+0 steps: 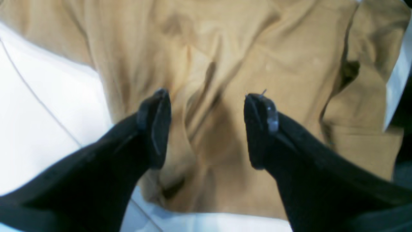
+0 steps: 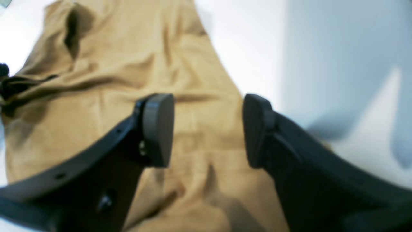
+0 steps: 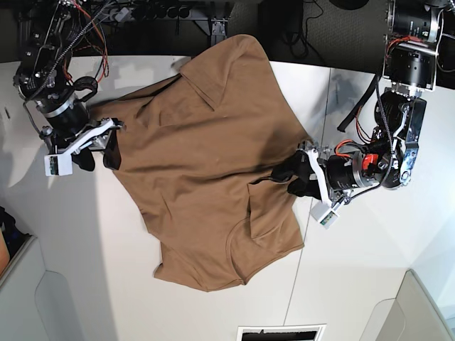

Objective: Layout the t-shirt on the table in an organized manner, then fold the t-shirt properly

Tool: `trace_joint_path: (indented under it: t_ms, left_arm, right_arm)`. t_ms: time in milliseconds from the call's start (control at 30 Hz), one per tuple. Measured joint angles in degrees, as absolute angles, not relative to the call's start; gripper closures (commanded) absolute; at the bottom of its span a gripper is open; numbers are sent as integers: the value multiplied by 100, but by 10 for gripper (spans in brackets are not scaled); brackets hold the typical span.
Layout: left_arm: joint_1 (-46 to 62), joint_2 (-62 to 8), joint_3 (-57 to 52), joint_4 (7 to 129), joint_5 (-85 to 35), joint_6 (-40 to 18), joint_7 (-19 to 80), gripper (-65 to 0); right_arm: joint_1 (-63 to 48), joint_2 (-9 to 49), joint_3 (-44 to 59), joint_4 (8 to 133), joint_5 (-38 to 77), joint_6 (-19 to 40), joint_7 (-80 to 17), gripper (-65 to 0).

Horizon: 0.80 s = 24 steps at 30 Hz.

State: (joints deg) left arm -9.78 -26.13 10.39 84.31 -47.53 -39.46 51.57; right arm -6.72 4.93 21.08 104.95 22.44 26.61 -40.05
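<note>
The tan-brown t-shirt (image 3: pixel 206 163) lies spread and wrinkled on the white table (image 3: pixel 370 270), its far end hanging over the table's back edge and a curved neckline fold toward the near end. At the shirt's right edge my left gripper (image 3: pixel 288 180) stands open. In the left wrist view the left gripper (image 1: pixel 207 100) hovers over creased t-shirt (image 1: pixel 225 48) cloth with nothing between its fingers. My right gripper (image 3: pixel 99 160) is open at the shirt's left edge. The right wrist view shows the right gripper (image 2: pixel 206 103) over the t-shirt (image 2: pixel 112 80), holding nothing.
A thin dark seam (image 3: pixel 307 234) crosses the table near the shirt's right side. Cables and equipment (image 3: pixel 170 14) crowd the space behind the far edge. A dark slot (image 3: pixel 281 332) sits at the near edge. Grey panels (image 3: pixel 21 298) flank the near corners.
</note>
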Motion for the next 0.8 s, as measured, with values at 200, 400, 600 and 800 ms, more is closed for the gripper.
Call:
trace_joint_path:
  t_ms: [200, 400, 600, 800]
  left_arm:
    - [-816, -2637, 1140, 8482, -3739, -3946, 4460, -389]
    - [-825, -2635, 1135, 8484, -3336, -3946, 4289, -389]
    - [-827, -2637, 1135, 8484, -3120, -3944, 4117, -389]
    - [-827, -2611, 1146, 8484, -2939, -3946, 3850, -389]
  right_arm:
    - [-438, 493, 1925, 10263, 2209, 2661, -4034, -336]
    - [-425, 495, 1822, 10263, 2206, 2661, -4095, -336]
    - [-416, 495, 1789, 10263, 2209, 2661, -4097, -336]
    - [-416, 495, 1789, 10263, 2209, 2663, -4097, -336]
